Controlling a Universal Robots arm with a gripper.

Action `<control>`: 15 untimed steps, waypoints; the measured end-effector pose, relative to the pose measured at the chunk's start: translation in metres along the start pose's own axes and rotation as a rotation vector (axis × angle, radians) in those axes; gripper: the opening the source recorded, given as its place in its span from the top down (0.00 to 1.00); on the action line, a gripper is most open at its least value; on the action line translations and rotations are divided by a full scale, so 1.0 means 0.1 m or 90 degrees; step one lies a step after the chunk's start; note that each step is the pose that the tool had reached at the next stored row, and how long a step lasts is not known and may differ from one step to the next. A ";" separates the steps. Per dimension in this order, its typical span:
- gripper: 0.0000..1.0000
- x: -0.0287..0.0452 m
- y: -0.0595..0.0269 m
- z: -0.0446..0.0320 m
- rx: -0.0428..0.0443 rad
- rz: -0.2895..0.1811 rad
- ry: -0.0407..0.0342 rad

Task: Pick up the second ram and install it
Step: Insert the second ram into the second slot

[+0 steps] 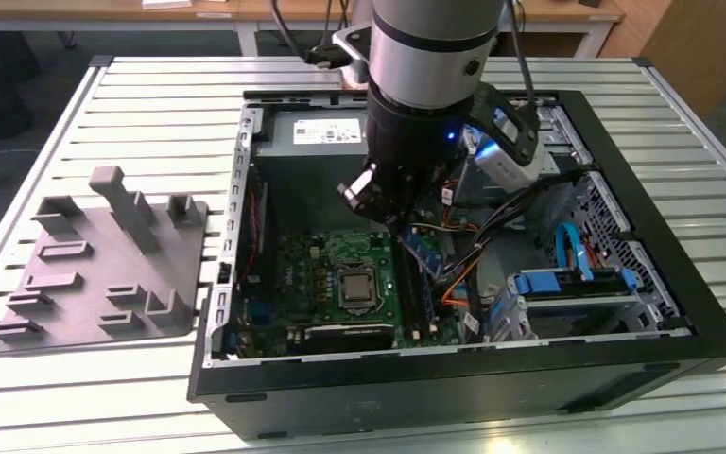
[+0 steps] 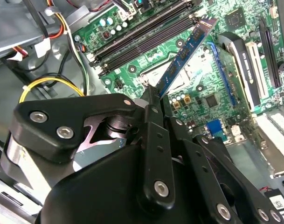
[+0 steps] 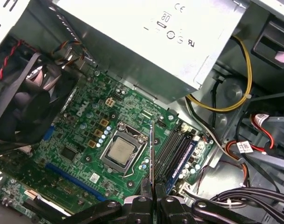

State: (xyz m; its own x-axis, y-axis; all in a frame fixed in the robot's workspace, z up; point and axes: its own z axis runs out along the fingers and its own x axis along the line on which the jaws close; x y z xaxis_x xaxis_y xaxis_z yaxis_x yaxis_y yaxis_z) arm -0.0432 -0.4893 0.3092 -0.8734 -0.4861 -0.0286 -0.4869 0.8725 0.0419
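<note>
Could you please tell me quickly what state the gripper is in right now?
Gripper: shut on the thin, flat, blue-green memory stick with black chips.

Exterior overhead; both wrist views close above motherboard (image 3: 72, 135)

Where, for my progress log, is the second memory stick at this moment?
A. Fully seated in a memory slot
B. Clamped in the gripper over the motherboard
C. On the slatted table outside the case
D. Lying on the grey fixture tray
B: in the second wrist view the gripper is shut on the second ram, which is held tilted over the motherboard and is not seated in the memory slots.
</note>
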 end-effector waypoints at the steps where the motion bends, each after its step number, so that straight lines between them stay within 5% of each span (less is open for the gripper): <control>1: 0.86 0.000 0.000 0.000 0.0001 0.004 -0.0002; 15: 0.86 0.000 0.000 0.002 0.0019 0.067 -0.0029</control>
State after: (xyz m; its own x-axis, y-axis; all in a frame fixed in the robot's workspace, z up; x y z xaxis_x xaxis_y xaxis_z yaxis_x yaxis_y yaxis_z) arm -0.0432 -0.4893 0.3089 -0.9198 -0.3914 -0.0287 -0.3923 0.9189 0.0419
